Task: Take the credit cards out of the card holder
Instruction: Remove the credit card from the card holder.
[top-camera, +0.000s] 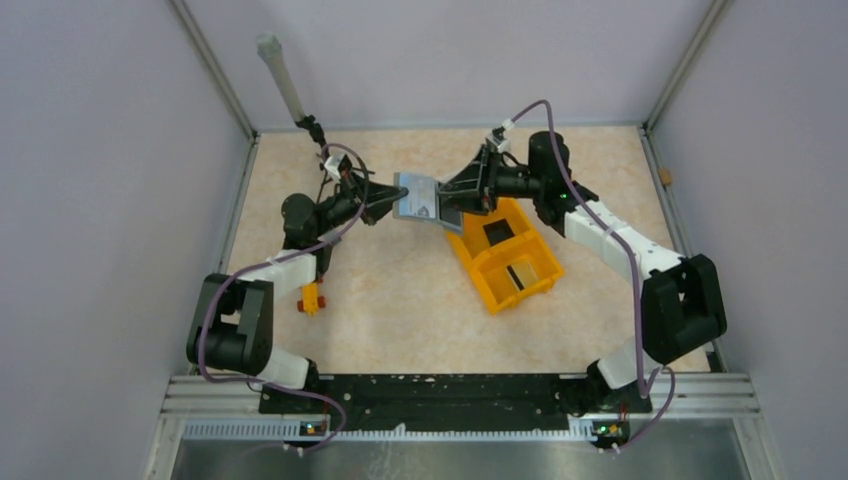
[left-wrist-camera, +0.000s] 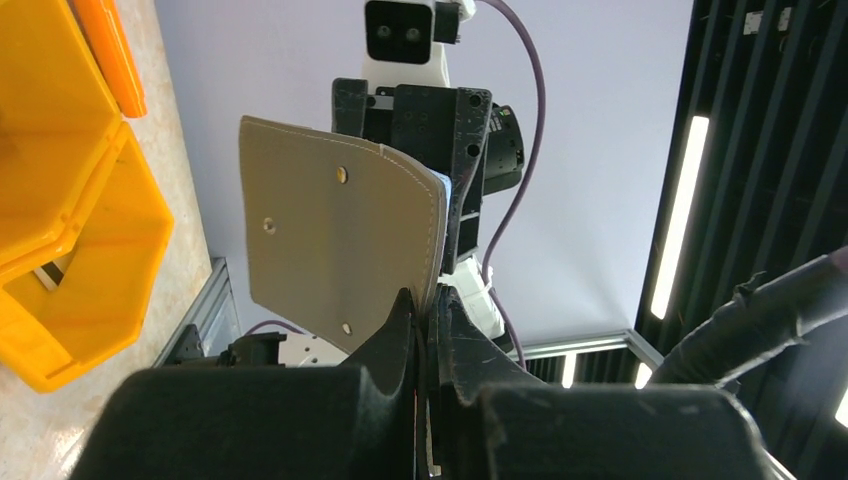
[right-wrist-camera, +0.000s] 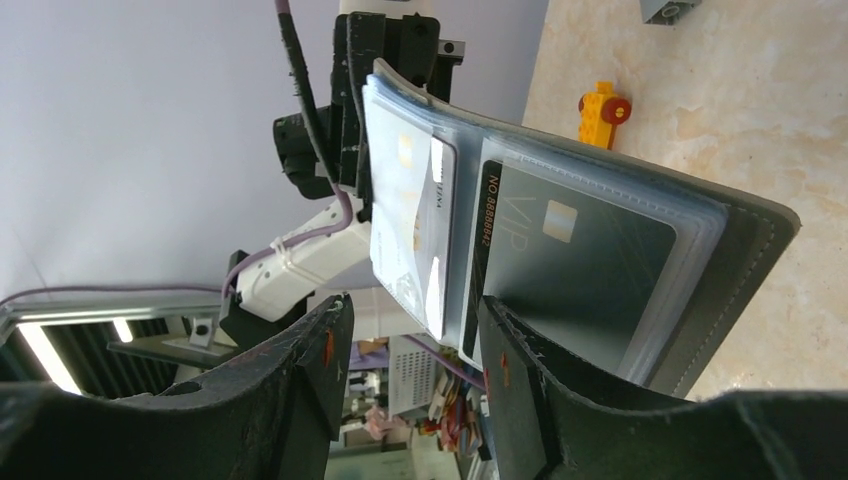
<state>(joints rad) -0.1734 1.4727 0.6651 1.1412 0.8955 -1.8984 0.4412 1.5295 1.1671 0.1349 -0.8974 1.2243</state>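
**Open card holder held aloft**

At the orange bin's 11 o'clock, its long axis runs 9 to 3 o'clock. The left gripper clamps its edge, that view showing only grey back. The right wrist view shows the credit cards. The right gripper straddles them, grip unclear

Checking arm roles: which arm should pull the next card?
Right, probably: the right gripper straddles the credit cards, open, while the left gripper is shut on the card holder, holding it up.
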